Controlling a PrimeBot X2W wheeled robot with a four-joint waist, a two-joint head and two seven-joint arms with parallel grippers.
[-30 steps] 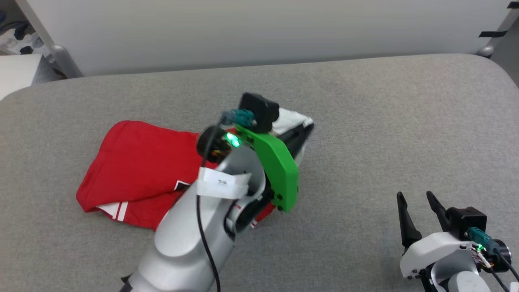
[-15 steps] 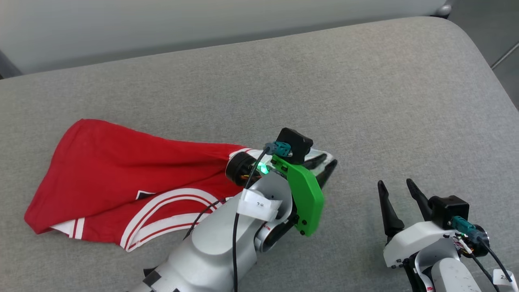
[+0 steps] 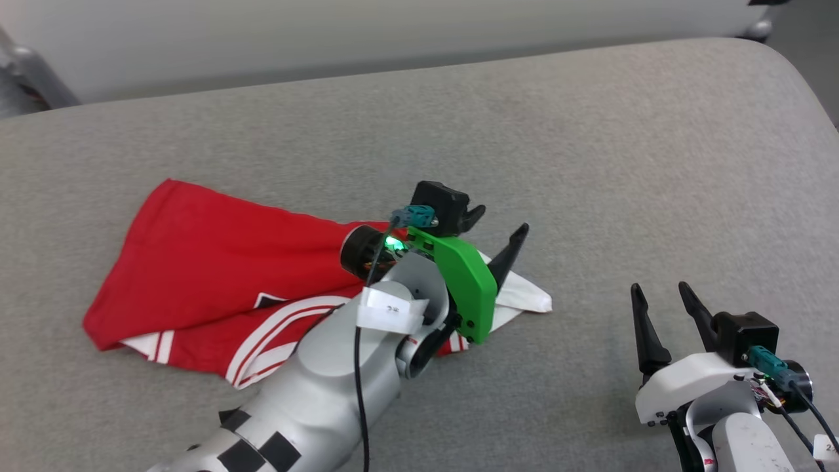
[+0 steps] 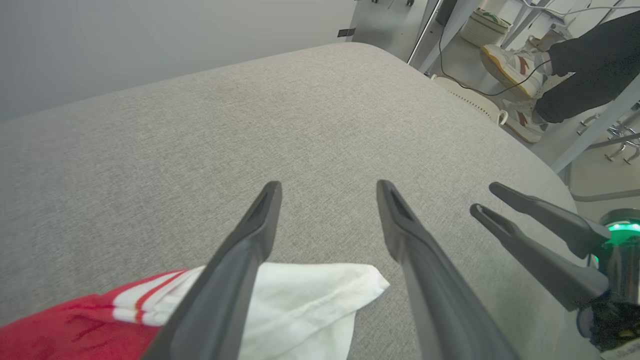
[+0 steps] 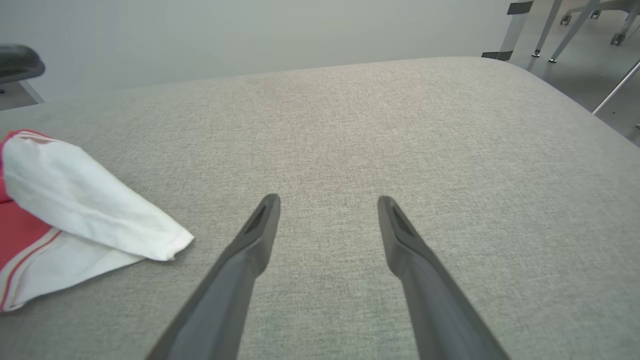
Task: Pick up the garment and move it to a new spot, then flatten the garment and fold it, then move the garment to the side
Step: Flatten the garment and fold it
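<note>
Head view: the garment (image 3: pixel 196 262) is seen crumpled on the grey padded surface (image 3: pixel 590 144), left of centre, with the red body toward 9 o'clock and the white sleeve (image 3: pixel 524 298) pointed toward 3. The left gripper (image 3: pixel 502 220) is held over that sleeve, jaws spread wide, nothing gripped. In the left wrist view the sleeve tip is seen below the fingers; contact cannot be told. The right gripper (image 3: pixel 659 288) is seen at 4 o'clock, well apart from the garment, jaws wide and empty. A person's shoes (image 4: pixel 505 55) are seen at 1 o'clock in the left wrist view.
</note>
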